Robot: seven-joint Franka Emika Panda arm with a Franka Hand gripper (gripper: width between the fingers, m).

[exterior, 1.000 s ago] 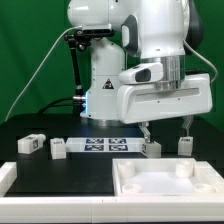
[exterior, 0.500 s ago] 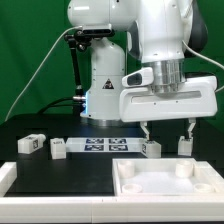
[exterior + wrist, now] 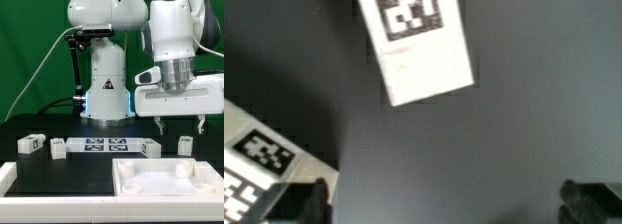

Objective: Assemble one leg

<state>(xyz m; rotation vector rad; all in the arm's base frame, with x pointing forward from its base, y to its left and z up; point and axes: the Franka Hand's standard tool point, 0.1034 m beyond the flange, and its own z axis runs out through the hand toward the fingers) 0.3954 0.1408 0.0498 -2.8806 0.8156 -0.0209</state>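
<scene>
The end effector (image 3: 183, 126) hangs wide open and empty near the table's (image 3: 90, 172) edge on the exterior view's right. The leg (image 3: 420, 50) lies tag up, its long axis across the finger line.

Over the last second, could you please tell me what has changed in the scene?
The gripper shifted toward the exterior view's right; in that view it now hangs above the rightmost leg. It is open and has taken hold of nothing. The rightmost leg, the other three legs, the marker board and the white tray-like part stayed put.
</scene>
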